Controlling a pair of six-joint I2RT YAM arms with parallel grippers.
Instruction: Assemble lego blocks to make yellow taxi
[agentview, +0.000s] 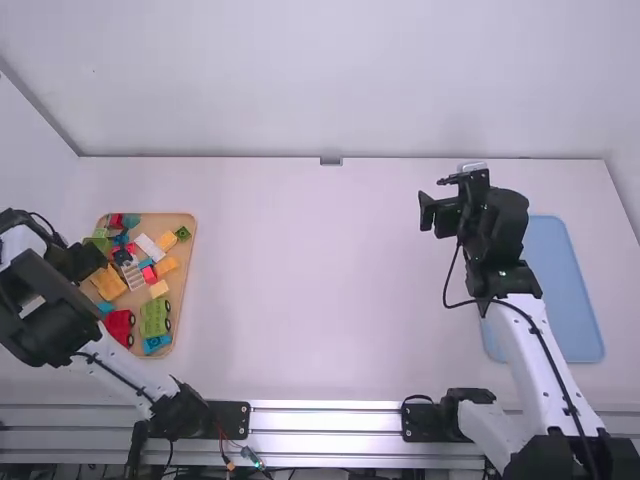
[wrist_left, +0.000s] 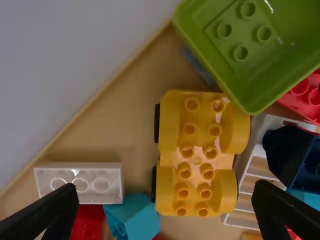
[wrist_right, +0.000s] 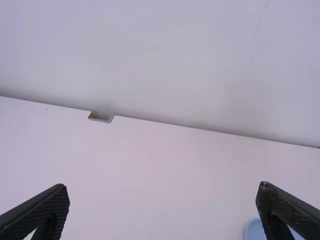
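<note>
Yellow wheeled base (wrist_left: 196, 159) on wooden tray (wrist_left: 131, 135), below left claw (agentview: 88, 261), untouched; claw wide, empty.

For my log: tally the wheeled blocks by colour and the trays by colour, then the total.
Yellow wheeled block: 1
Red wheeled block: 1
Green wheeled block: 1
Wooden tray: 1
Blue tray: 1
Total: 5

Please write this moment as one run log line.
left end effector: open, above yellow base; right end effector: open, above table; blocks: in wooden tray
</note>
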